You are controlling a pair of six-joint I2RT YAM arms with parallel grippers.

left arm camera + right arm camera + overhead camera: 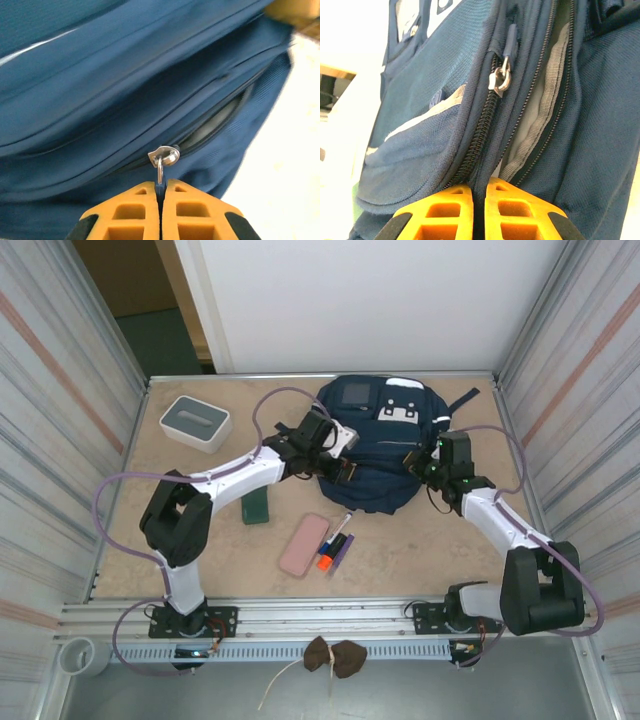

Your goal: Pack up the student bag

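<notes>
Zipper pull [160, 172] sits clamped in left gripper [160, 187].

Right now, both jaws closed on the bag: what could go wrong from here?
1. Left jaws pinch just the thin zipper pull; an off-line tug may slip it free.
2. Right jaws grip the student bag by a fabric edge beside the zipper teeth; the bag may slide, or the grey lining could snag.
3. The pink case and markers lie close to the bag; a dragged bag could shove them.
</notes>
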